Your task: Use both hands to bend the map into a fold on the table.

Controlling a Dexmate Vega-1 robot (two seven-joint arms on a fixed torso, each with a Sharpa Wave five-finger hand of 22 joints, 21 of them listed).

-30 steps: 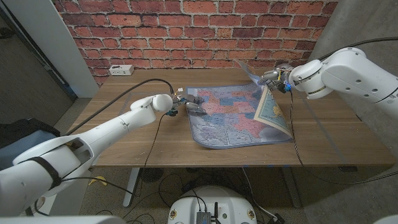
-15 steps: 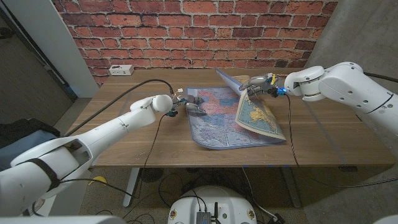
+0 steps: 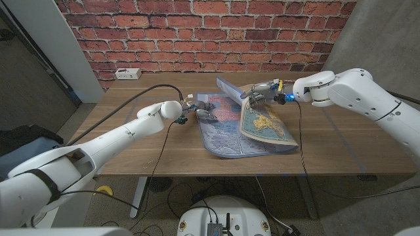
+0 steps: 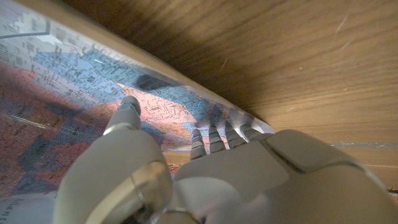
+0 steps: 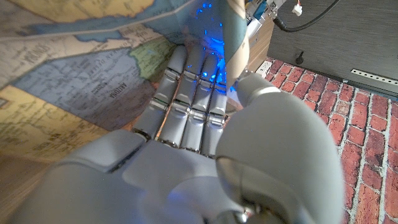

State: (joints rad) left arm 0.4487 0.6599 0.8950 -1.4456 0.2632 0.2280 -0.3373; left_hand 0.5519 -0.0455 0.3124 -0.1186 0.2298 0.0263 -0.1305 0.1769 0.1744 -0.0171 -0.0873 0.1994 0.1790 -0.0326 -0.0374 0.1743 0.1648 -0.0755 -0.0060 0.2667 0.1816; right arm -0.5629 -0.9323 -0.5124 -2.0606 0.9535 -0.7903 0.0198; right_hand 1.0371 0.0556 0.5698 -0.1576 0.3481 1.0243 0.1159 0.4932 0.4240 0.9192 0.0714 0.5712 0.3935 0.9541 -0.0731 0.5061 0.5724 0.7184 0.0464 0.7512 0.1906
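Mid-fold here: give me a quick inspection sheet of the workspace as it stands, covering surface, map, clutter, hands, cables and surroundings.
Surface: wooden table, bare wood around the map.
Job's things: map partly folded; its right part is lifted and arched over toward the left, the rest lies on the table.
Clutter: white power strip at the far left corner.
Hands: left hand presses the map's left edge onto the table; right hand grips the raised flap.
Cables: black cable runs along the left arm over the table; another hangs from the right wrist.
Surroundings: brick wall behind the table.
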